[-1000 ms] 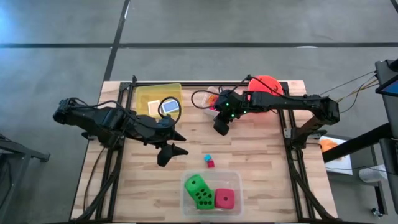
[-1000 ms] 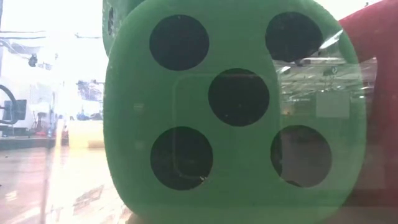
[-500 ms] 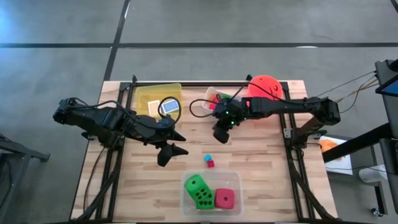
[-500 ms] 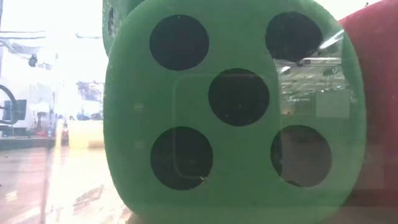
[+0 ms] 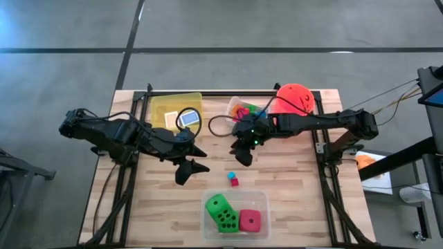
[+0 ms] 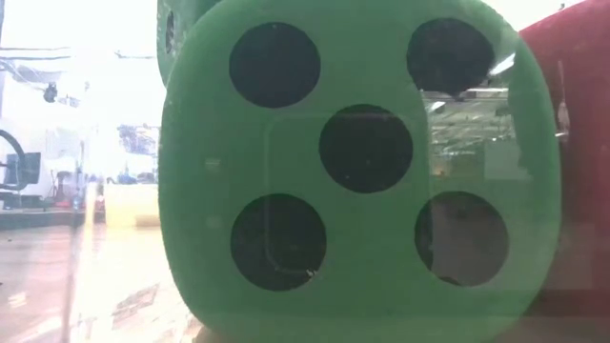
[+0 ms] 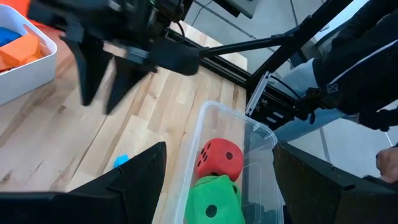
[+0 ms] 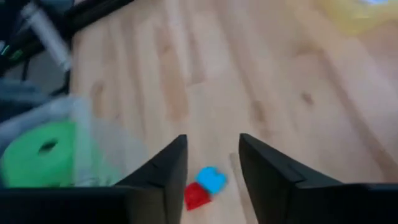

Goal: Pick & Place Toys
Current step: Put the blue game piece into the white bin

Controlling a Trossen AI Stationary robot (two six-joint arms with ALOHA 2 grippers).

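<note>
A small blue block (image 5: 232, 176) and a red block (image 5: 234, 182) lie touching on the wooden table (image 5: 291, 187), near the clear tub (image 5: 263, 200) holding two green dice (image 5: 221, 212) and a pink die (image 5: 250, 221). My right gripper (image 5: 242, 156) hovers above them, fingers parted, empty. My left gripper (image 5: 192, 168) waits nearby, open, holding nothing.

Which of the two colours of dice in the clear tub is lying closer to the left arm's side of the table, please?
The green dice; the pink die sits beside them, toward the right arm's side of the clear tub.
</note>
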